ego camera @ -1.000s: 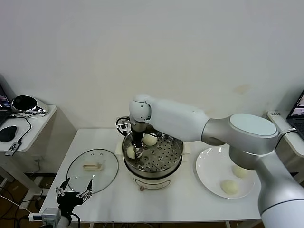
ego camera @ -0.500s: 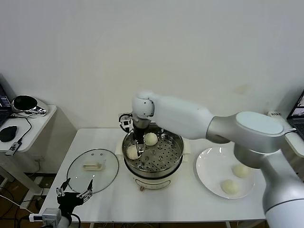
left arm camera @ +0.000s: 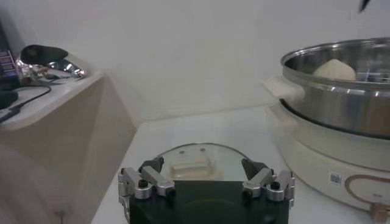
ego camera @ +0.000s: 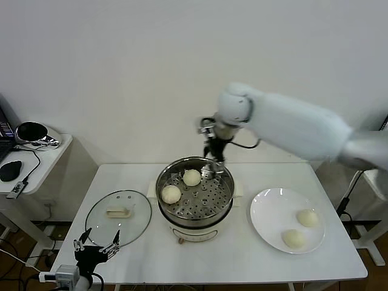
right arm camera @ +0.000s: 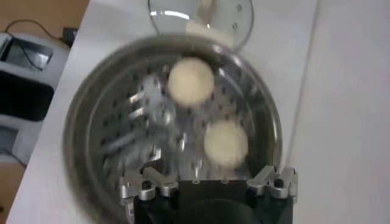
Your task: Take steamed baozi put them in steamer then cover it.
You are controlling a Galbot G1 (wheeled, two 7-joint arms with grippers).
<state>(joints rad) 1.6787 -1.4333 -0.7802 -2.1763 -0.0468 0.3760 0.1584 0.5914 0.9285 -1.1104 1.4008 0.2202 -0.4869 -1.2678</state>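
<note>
1. The steamer (ego camera: 195, 197) stands near the middle of the white table (ego camera: 151, 254); its shiny pot sits on a cream-white base whose upper part is partly hidden under the pot's rim.
2. Two baozi lie on the perforated tray inside the steamer, on its left half: one (ego camera: 192, 177) toward the back, the other (ego camera: 171, 194) just in front and to the left of it. They are close together; whether they touch is hard to tell.
3. The other two baozi rest on the white plate (ego camera: 267, 212) to the right of the steamer, one (ego camera: 307, 217) farther back, one (ego camera: 294, 238) nearer the front edge.
4. The cover (ego camera: 118, 213) lies flat on the table left of the steamer, handle up, apart from the pot.
5. The right gripper (ego camera: 213, 163) hangs above the back rim of the steamer, its fingers released and holding nothing. The arm behind it is smeared, and its far end is cut off at the right edge.
6. The right wrist view looks straight down into the pot; the two buns and the tray holes are blurred.
7. The left gripper (ego camera: 95, 247) waits low at the front left corner of the table, just before the cover, fingers spread wide and empty. Its arm is cut off below.
8. A side stand (ego camera: 42, 159) at far left carries dark items, too small to identify.
</note>
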